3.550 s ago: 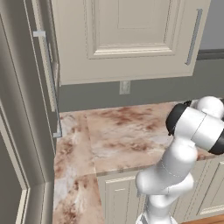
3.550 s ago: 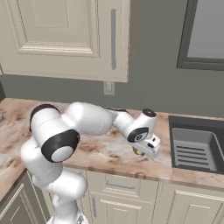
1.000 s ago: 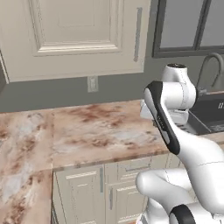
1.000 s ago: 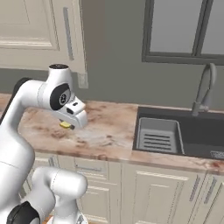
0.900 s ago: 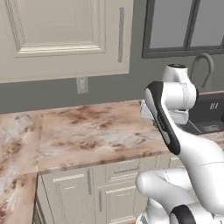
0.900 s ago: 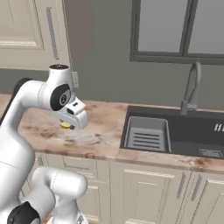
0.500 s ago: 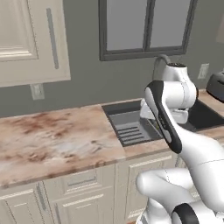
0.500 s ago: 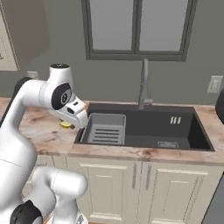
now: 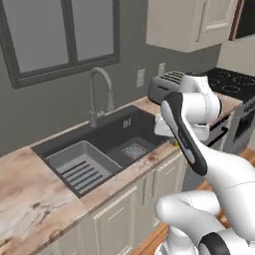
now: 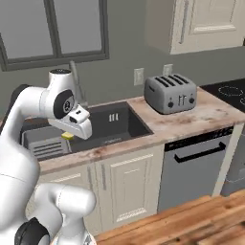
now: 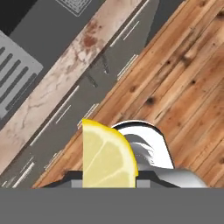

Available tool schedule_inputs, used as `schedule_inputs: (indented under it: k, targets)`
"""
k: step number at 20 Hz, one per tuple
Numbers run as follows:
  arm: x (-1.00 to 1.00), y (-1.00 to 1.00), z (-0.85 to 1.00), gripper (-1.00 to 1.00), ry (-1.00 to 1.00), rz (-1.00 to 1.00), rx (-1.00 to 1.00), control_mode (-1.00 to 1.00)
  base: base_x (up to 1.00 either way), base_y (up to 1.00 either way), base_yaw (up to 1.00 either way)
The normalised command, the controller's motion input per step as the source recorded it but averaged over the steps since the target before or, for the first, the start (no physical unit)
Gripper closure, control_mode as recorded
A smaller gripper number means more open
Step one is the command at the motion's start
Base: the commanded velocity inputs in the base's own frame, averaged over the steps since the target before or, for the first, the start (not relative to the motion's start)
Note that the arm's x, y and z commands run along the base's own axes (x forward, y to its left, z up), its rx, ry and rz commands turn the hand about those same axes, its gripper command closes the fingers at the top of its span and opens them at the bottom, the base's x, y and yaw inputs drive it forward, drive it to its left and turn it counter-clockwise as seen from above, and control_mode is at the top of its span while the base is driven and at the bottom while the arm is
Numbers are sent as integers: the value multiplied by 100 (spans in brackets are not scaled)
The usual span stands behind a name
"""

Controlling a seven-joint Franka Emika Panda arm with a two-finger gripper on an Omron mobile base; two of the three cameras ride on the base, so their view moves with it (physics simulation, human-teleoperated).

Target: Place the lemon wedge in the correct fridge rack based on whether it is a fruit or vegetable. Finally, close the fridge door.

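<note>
The hand view shows the small bright yellow lemon wedge [image 11: 106,157] in close-up, its pale cut face toward the camera and its curved rind to the right, rising from the bottom edge where the jaws meet (closed on the wedge). Behind it run a strip of marbled beige stone desk [image 11: 65,92], grey cabinet fronts and a brown wooden plank floor [image 11: 183,74].

The right base view shows the same wedge as a yellow speck [image 10: 67,136] under the white gripper [image 10: 72,132], held above the front part of the dark rectangular sink basin [image 10: 119,125]. This view also takes in a silver four-slot toaster [image 10: 171,93] on the desk to the right and a steel dishwasher front [image 10: 196,162] with a dark bar handle.

The left base view shows a curved grey tap [image 9: 98,94] behind the sink and a grey ribbed drain rack [image 9: 82,166] in its left part (the wedge itself is barely a yellow fleck beside the arm).

Arm pose: the white arm [image 10: 33,107] rises from the base, bends at a high elbow and turns the hand downward over the sink's front edge.
</note>
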Motion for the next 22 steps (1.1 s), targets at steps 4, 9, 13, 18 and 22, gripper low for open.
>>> schedule_inputs:
  k: [4, 9, 13, 18, 22]
  targets:
    - [0, 0, 0, 100, 0, 0, 0, 100, 1, -26, -89]
    - [0, 0, 0, 100, 0, 0, 0, 100, 28, -57, -78]
    - [0, 0, 0, 100, 0, 0, 0, 100, 54, -77, -68]
    - [0, 0, 0, 100, 0, 0, 0, 100, 84, -64, -59]
    - [0, 0, 0, 100, 0, 0, 0, 100, 100, -45, -46]
